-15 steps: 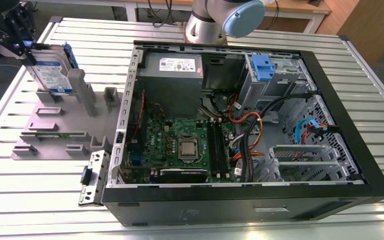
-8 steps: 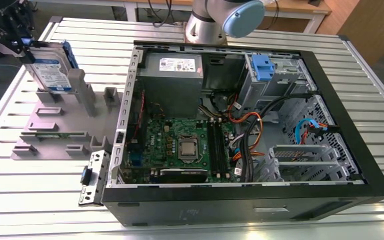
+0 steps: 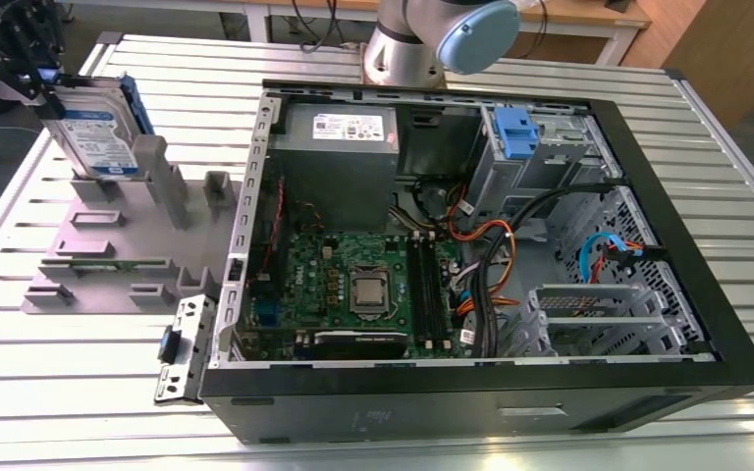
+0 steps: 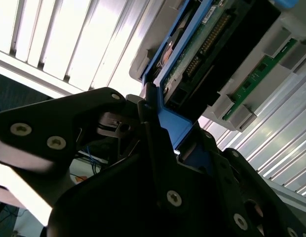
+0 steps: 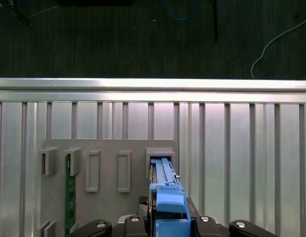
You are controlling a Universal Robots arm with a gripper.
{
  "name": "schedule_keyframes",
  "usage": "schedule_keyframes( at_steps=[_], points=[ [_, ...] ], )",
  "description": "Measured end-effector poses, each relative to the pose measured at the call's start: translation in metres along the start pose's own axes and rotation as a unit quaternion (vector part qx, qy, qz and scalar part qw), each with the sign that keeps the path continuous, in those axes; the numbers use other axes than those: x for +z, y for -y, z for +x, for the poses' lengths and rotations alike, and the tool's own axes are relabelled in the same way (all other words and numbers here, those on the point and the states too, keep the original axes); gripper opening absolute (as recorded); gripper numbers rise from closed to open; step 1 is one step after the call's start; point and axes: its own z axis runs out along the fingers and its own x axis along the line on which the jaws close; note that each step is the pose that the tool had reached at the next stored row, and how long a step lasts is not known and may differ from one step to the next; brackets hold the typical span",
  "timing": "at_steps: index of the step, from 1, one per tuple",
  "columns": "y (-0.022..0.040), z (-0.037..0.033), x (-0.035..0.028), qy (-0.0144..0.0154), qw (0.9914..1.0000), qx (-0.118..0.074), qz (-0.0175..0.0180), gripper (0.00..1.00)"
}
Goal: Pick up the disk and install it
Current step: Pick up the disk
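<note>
The gripper (image 3: 39,83) pinches the disk (image 3: 95,132) by the top of its blue frame. The disk stands upright at the grey rack (image 3: 115,245), on the exterior view's left of the open computer case (image 3: 730,324).

We see an open black computer case (image 3: 482,397) lying on the slatted metal desk (image 3: 63,412), its green motherboard (image 3: 350,260) exposed. Just beside it stands a grey slotted fixture (image 3: 102,240).
</note>
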Motion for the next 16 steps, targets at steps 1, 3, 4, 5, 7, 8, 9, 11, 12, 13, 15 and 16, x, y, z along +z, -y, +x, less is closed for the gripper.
schedule_keyframes(
  at_steps=[1,3,4,5,7,8,9,11,12,13,15,16],
  points=[
    [0.0000,0.0000,-0.0009,-0.0001,1.00000,0.000,0.0000,0.37],
    [0.0000,0.0000,-0.0026,-0.0002,1.00000,0.000,0.0001,0.37],
    [0.0000,-0.0001,-0.0034,-0.0004,1.00000,0.000,0.0000,0.37],
    [0.0000,0.0000,-0.0042,-0.0006,1.00000,0.000,0.0000,0.37],
    [0.0000,-0.0001,-0.0047,-0.0007,1.00000,0.000,0.0001,0.37],
    [0.0000,-0.0001,-0.0049,-0.0009,1.00000,0.000,0.0000,0.37],
    [0.0000,-0.0001,-0.0057,-0.0009,1.00000,0.000,0.0000,0.37],
    [0.0000,-0.0001,-0.0059,-0.0009,1.00000,0.000,0.0000,0.37],
    [0.0000,-0.0001,-0.0061,-0.0009,1.00000,0.000,0.0000,0.37],
    [0.0000,-0.0001,-0.0063,-0.0009,1.00000,0.000,0.0000,0.37],
    [0.0000,-0.0001,-0.0066,-0.0009,1.00000,0.000,0.0001,0.37],
    [0.0000,-0.0001,-0.0067,-0.0009,1.00000,0.000,0.0001,0.37]
  ],
)
